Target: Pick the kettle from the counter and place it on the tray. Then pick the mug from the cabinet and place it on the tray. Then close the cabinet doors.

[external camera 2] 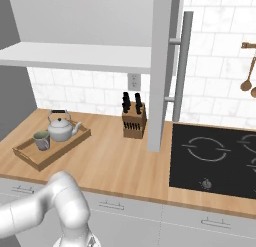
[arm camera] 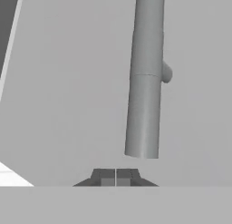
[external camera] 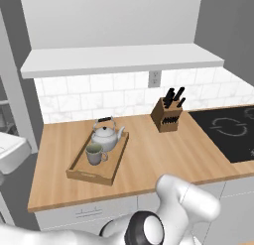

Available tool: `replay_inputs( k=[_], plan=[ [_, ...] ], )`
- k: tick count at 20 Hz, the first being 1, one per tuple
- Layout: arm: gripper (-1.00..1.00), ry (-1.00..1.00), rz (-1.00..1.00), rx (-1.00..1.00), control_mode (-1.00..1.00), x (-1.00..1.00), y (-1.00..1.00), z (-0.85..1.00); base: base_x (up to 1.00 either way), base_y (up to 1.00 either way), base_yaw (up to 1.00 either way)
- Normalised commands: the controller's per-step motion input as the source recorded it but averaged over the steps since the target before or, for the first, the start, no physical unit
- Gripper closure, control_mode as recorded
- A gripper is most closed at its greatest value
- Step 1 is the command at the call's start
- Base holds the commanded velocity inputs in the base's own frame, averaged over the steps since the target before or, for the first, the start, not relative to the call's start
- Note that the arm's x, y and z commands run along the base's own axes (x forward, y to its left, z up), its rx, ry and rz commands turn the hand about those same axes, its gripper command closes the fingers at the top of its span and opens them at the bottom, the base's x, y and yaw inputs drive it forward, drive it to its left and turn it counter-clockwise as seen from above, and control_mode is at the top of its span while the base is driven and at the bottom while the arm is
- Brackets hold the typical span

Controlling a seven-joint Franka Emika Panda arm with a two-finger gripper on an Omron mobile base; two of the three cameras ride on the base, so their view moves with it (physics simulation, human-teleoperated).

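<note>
- We note the arm [external camera: 191, 202] has a glossy white, smoothly rounded shell with bulbous link housings.
- We see a white circular joint cap [external camera: 144, 230] ringed in near-black on its lower segment in the left base view.
- In the right base view, we record a thick white curved link [external camera 2: 55, 203] with soft grey shading.
- We log the gripper [arm camera: 116, 177] as two small dark grey, blocky, wedge-sided fingertips.
- We see no cables or markings.

Both base views look down on the counter [external camera: 149, 154], hand view close against a door panel [arm camera: 68, 105]
</note>
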Motion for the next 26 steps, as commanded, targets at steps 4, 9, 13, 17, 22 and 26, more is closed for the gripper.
replay_inputs(
  k=[4, 9, 13, 17, 22, 26],
  plan=[
    [1.0, -0.1, 0.04, 0.0, -1.0, 0.49, -0.33, 0.0, 0.0, 0.0, 0.0],
    [1.0, -0.07, 0.04, 0.0, -1.0, 0.46, -0.36, 0.0, 0.0, 0.0, 0.0],
    [1.0, -0.08, 0.04, 0.0, -1.0, 0.47, -0.41, 0.0, 0.0, 0.0, 0.0],
    [1.0, -0.06, 0.03, 0.0, -1.0, 0.48, -0.36, -0.01, 0.0, 0.0, 0.0],
    [1.0, -0.06, 0.02, 0.0, -1.0, 0.45, -0.38, -0.01, 0.0, 0.0, 0.0],
    [1.0, -0.04, 0.0, 0.0, -1.0, 0.37, -0.41, 0.01, 0.0, 0.0, 0.0]
  ],
)
